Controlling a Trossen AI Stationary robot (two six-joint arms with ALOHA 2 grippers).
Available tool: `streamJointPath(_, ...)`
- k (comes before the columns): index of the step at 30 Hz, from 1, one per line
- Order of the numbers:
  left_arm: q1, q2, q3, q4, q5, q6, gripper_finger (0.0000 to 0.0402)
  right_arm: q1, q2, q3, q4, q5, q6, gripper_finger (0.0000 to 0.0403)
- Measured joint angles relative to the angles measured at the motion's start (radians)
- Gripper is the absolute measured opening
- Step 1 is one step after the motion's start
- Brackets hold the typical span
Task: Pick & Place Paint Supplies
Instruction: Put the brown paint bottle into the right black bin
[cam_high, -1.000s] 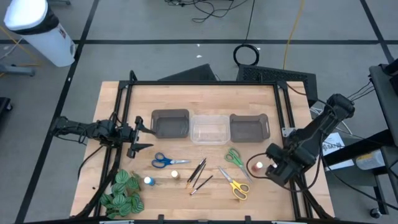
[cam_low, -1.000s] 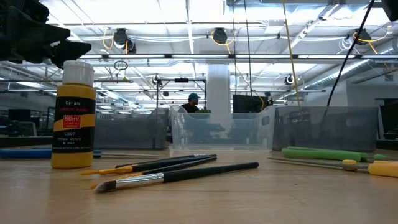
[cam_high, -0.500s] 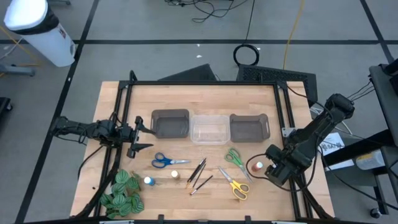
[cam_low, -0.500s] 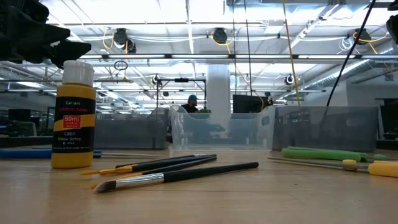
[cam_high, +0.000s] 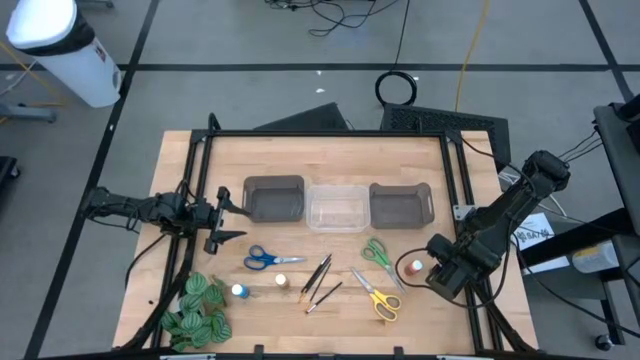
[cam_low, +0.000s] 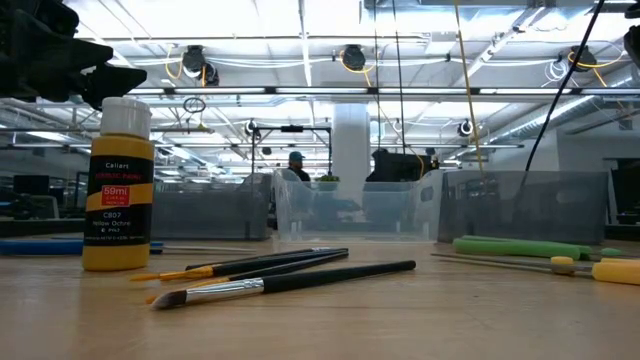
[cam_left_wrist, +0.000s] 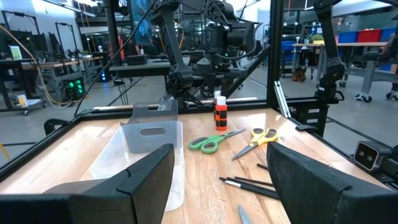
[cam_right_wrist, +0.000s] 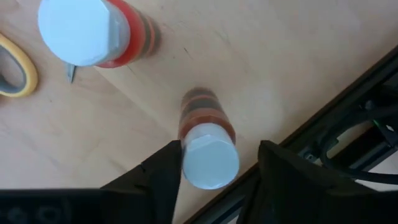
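Your table (cam_high: 330, 160) carries three bins along the back and the supplies spread in front; nothing looks sorted into a bin yet. You are at the pick. Your right gripper (cam_right_wrist: 217, 165) hangs over a red-brown paint bottle (cam_right_wrist: 207, 144) by the table's right edge, jaws apart on either side of its white cap, gripping nothing so far. Next, I judge, you close squarely on the cap and lift straight, missing the red-orange bottle (cam_right_wrist: 93, 34) nearby. Your left gripper (cam_left_wrist: 217, 180) waits wide open and empty by the left-hand bin.
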Motion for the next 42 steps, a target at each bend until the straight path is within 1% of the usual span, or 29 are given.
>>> streamJointPath(9, 0.0, 0.0, 0.0, 0.0, 0.0, 0.0, 0.0269, 0.0, -0.001, 0.0, -0.003, -0.001, -0.015, 0.0121)
streamJointPath(11, 0.0, 0.0, 0.0, 0.0, 0.0, 0.0, 0.0269, 0.0, -0.009, 0.0, -0.012, -0.02, -0.018, 0.0109)
streamJointPath(14, 0.0, 0.0, 0.0, 0.0, 0.0, 0.0, 0.0269, 0.0, -0.036, 0.007, -0.04, -0.056, -0.014, 0.0108)
streamJointPath(19, 0.0, 0.0, 0.0, 0.0, 0.0, 0.0, 0.0269, 0.0, -0.085, 0.069, -0.176, -0.046, 0.012, 0.0108)
streamJointPath(24, 0.0, 0.0, 0.0, 0.0, 0.0, 0.0, 0.0269, 0.0, -0.117, 0.134, -0.306, 0.043, 0.034, 0.0115)
streamJointPath(31, 0.0, 0.0, 0.0, 0.0, 0.0, 0.0, 0.0269, 0.0, -0.144, 0.175, -0.31, 0.227, 0.005, 0.0109)
streamJointPath(33, 0.0, 0.0, 0.0, 0.0, 0.0, 0.0, 0.0269, -0.001, -0.146, 0.179, -0.308, 0.262, -0.005, 0.0112)
streamJointPath(38, 0.0, 0.0, 0.0, 0.0, 0.0, 0.0, 0.0269, -0.023, -0.146, 0.179, -0.307, 0.337, -0.046, 0.0117)
streamJointPath(42, 0.0, 0.0, 0.0, 0.0, 0.0, 0.0, 0.0269, -0.055, -0.146, 0.179, -0.304, 0.347, -0.101, 0.0109)
